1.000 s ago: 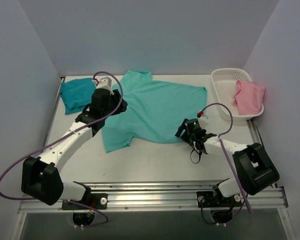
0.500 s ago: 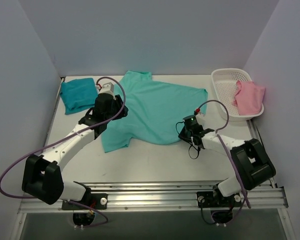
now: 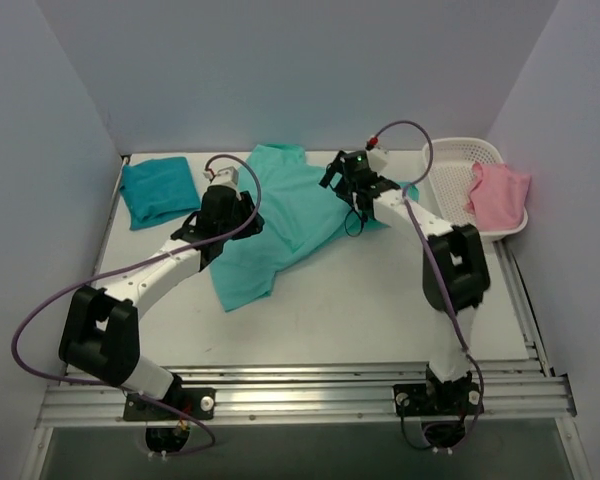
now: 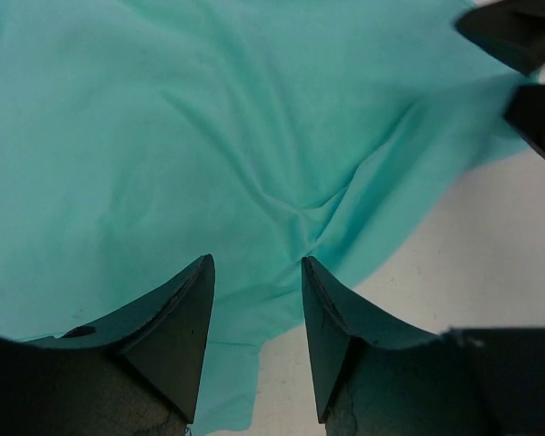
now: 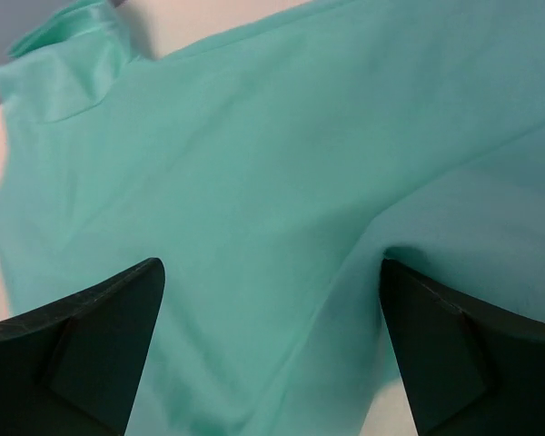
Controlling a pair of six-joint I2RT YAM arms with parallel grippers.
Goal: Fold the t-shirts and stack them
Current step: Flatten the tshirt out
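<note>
**Mint shirt between two released grippers, fold unfinished**

The mint t-shirt point(image 3: 290, 215) lay rumpled on the table point(image 3: 360, 310), directly beneath both hands. The left gripper point(image 3: 235, 212) hovered over its left margin, jaws partly apart with nothing pinched between them. The right gripper point(image 3: 342, 172) hung above the far right part of the cloth, jaws spread wide and likewise empty. From the left gripper the shirt's bulk extended rightward, toward the right gripper. Its long axis ran slantwise, from a near end on the left gripper's side to a far end under the right one. The folded teal t-shirt point(image 3: 158, 190) sat apart on the left gripper's outer side, so the left arm was judged the nearer for stacking. A basket point(image 3: 450, 150) holding a pink cloth point(image 3: 500, 195) stood just beyond the right gripper's outer side.
</note>
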